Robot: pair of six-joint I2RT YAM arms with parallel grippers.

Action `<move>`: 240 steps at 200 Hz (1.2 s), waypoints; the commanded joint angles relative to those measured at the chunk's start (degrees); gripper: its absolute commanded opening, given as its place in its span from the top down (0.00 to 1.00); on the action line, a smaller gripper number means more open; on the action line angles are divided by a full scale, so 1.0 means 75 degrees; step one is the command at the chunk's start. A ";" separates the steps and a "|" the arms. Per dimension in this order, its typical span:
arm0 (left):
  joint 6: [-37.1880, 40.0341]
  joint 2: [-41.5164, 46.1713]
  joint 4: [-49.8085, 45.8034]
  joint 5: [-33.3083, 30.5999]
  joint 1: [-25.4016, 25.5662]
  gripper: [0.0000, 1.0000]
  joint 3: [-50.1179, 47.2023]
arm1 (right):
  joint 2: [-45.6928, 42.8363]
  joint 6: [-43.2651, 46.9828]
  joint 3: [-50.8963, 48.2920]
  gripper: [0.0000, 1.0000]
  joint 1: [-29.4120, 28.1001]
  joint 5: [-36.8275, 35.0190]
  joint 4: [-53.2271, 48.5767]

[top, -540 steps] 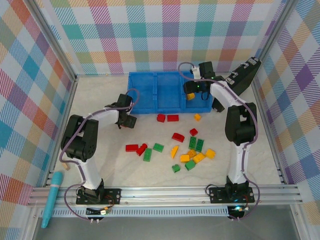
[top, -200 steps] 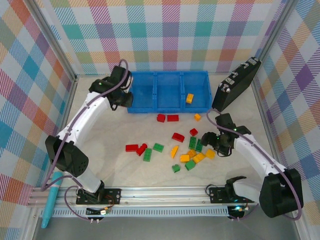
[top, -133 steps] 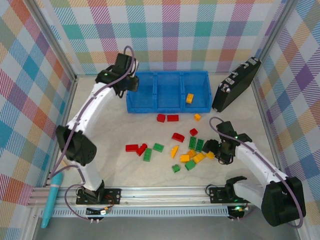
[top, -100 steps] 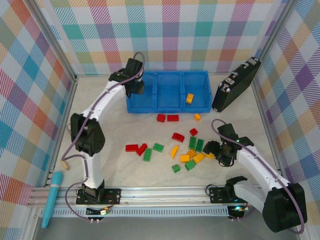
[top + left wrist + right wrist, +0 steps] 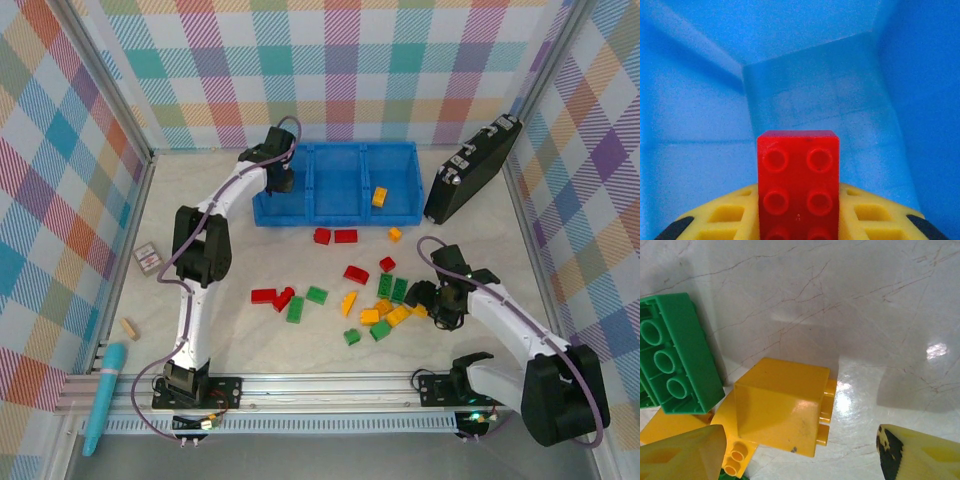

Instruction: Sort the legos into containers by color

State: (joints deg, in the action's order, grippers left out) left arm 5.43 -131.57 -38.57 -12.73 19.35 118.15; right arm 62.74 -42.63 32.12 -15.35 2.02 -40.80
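We see the left gripper (image 5: 283, 180) at the upper centre of the overhead view, lowered into the leftmost container (image 5: 268, 205) of the blue tray (image 5: 335, 216). In its wrist view the yellow fingers (image 5: 875, 217) are clamped on a red lego (image 5: 798, 185), whose studs face the camera, with blue walls on every side. We cannot tell whether the brick touches the container floor. The rightmost container (image 5: 400, 205) holds one yellow lego (image 5: 379, 196).

The right gripper (image 5: 428, 302) sits right of centre in the overhead view, low over the desk (image 5: 240, 260), at the right edge of the loose pile (image 5: 385, 305) of green, yellow and red legos. Its jaws are apart. In its wrist view the two fingertips (image 5: 685, 455) show at the lower corners. An orange block (image 5: 780, 410) lies on the desk between and just ahead of them, and neither finger grips it. A green lego (image 5: 675, 360) lies just beside the block at the left of that frame.

Two red bricks (image 5: 334, 236) lie side by side just below the tray's near wall, with a small yellow piece (image 5: 395, 234) to their right. More red bricks (image 5: 273, 296) lie left of the pile. A black case (image 5: 472, 170) leans at the upper right, a grey card (image 5: 148, 257) lies at the left, and a teal pen (image 5: 105, 395) rests at the lower left
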 commanded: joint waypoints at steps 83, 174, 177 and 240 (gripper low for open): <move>0.0116 0.0210 0.0160 0.0253 -0.0026 0.37 0.0279 | 0.0589 0.0099 0.0217 0.27 -0.0027 -0.0196 0.0310; -0.0470 0.4720 -0.0514 -0.0229 0.0252 0.31 -0.2950 | 0.1740 0.0378 0.0534 0.54 -0.0026 -0.0234 0.0903; -0.0506 0.4914 -0.0542 -0.0235 0.0255 0.31 -0.3166 | 0.1782 0.0414 0.0569 0.56 -0.0027 -0.0249 0.0873; -0.1323 0.7852 -0.2114 -0.0792 0.0279 0.30 -0.6282 | 0.1750 0.1793 0.2606 0.63 -0.0026 -0.0861 -0.0839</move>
State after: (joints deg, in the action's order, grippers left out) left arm -1.19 -75.99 -45.80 -14.52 21.30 74.91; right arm 76.73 -35.42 43.16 -15.35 -1.78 -41.71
